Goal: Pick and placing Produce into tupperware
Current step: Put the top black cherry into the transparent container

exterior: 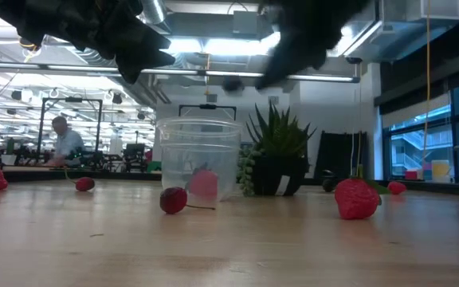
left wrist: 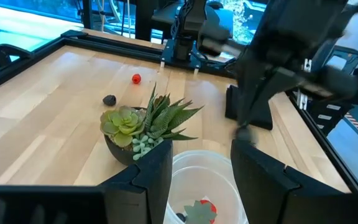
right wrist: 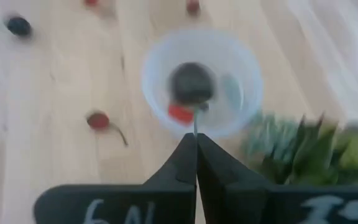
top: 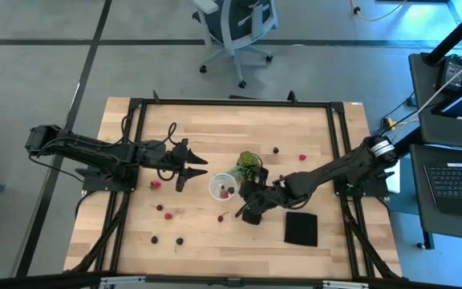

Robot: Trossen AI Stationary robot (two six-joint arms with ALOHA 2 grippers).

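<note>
The tupperware [top: 223,187] stands mid-table, a small round translucent tub [exterior: 199,159] with a red strawberry piece [exterior: 203,183] inside. My right gripper [right wrist: 196,142] is shut just to its right [top: 244,204], holding a dark cherry [right wrist: 191,84] over the tub's mouth. My left gripper [top: 192,170] hovers open just left of the tub, which shows between its fingers [left wrist: 201,186]. Loose produce lies around: a stemmed cherry [exterior: 174,199] in front of the tub, a strawberry [exterior: 355,198], and berries [top: 160,210] on the table's left half. My right gripper pinches the dark cherry's thin stem [right wrist: 196,124] between its two shut fingertips. The fingers slant down from the table's right toward the tub. The cherry sits at the stem's far end beyond the tips, lifted clear [exterior: 231,82] above the tupperware's opening.
A green succulent in a dark pot [top: 249,164] stands close against the tub's far-right side. A flat black square [top: 301,229] lies near the right arm. More berries [top: 276,149] lie toward the far edge. Bare wood is open along the near edge.
</note>
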